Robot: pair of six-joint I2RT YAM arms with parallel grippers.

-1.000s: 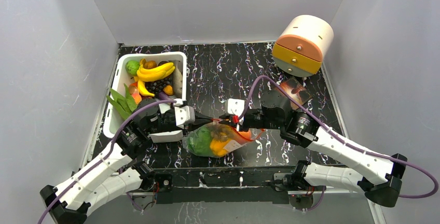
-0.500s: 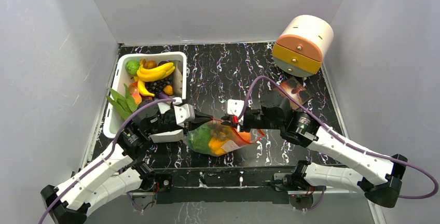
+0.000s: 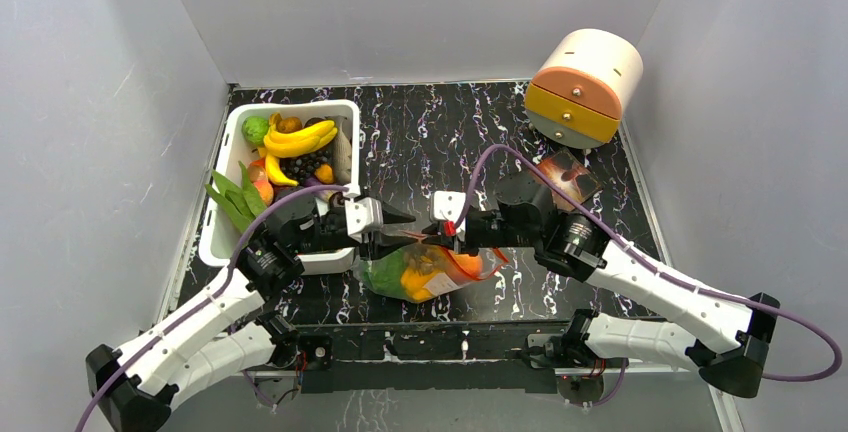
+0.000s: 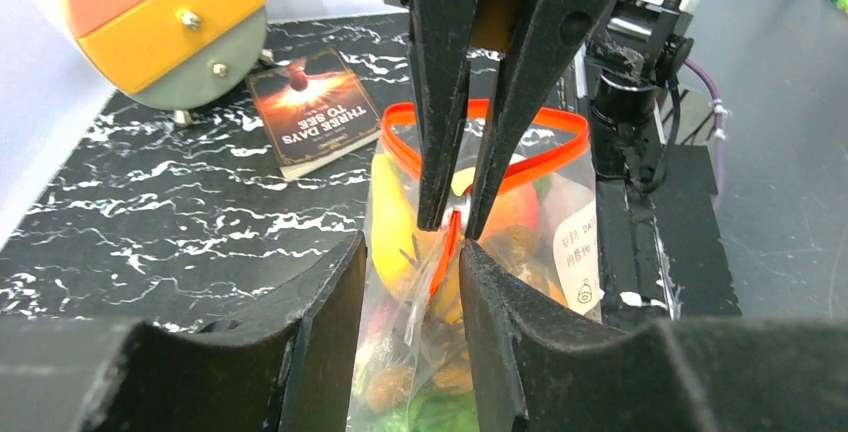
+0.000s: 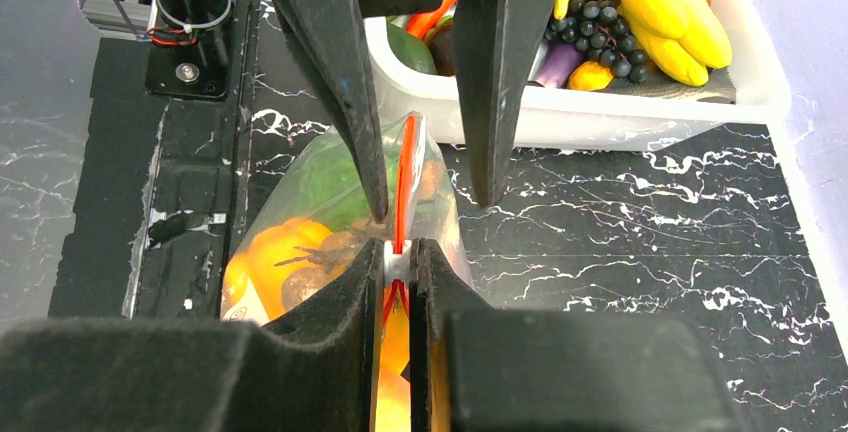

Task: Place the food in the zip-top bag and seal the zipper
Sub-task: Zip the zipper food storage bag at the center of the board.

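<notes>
The zip-top bag [image 3: 425, 270] lies at the table's near middle, with green lettuce, orange and yellow food [image 4: 395, 207] inside. Its red-orange zipper [image 4: 530, 167] stands half open, in a loop at the far end. My right gripper [image 5: 398, 250] is shut on the white slider of the zipper [image 5: 404, 172]. My left gripper [image 4: 412, 247] faces it with jaws open. The bag's top edge runs between them untouched. More food, such as yellow bananas [image 3: 298, 139], fills the white tub [image 3: 290, 107].
A round cabinet with orange and yellow drawers [image 3: 585, 87] stands at the back right. A dark printed book [image 3: 568, 174] lies below it. Leafy greens [image 3: 232, 200] hang over the tub's left rim. Grey walls close in three sides.
My left gripper has opened and let go of the bag's zipper edge. The right gripper stays shut on the slider, and the bag has barely shifted.
</notes>
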